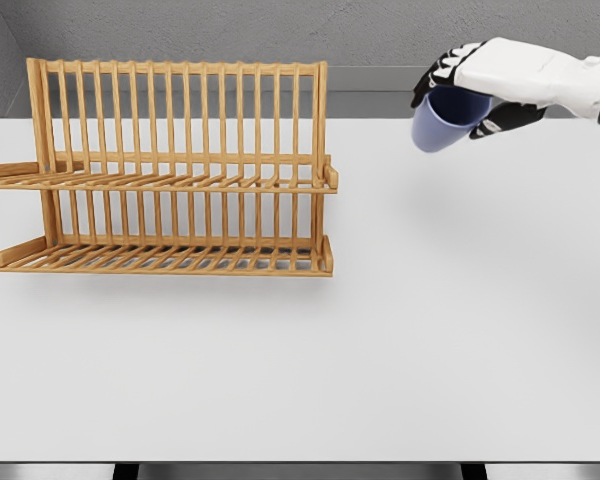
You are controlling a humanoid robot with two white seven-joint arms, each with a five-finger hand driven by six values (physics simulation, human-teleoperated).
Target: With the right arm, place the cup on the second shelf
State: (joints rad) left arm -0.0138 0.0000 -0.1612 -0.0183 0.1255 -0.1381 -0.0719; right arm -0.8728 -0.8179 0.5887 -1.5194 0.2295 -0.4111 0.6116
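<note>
A pale blue cup (440,122) hangs in the air at the upper right, tilted with its base toward the lower left. My right hand (470,92) is shut on it, black fingers wrapped over its top; the white arm enters from the right edge. The wooden dish rack (180,170) stands on the left half of the white table (400,330), with an upper shelf (180,182) and a lower shelf (170,260), both bare. The cup is right of the rack and above its upper shelf level. My left arm does not show.
The rack's tall slatted back (180,110) rises behind both shelves. A grey wall runs behind the table, and the table's front edge lies near the bottom of the view.
</note>
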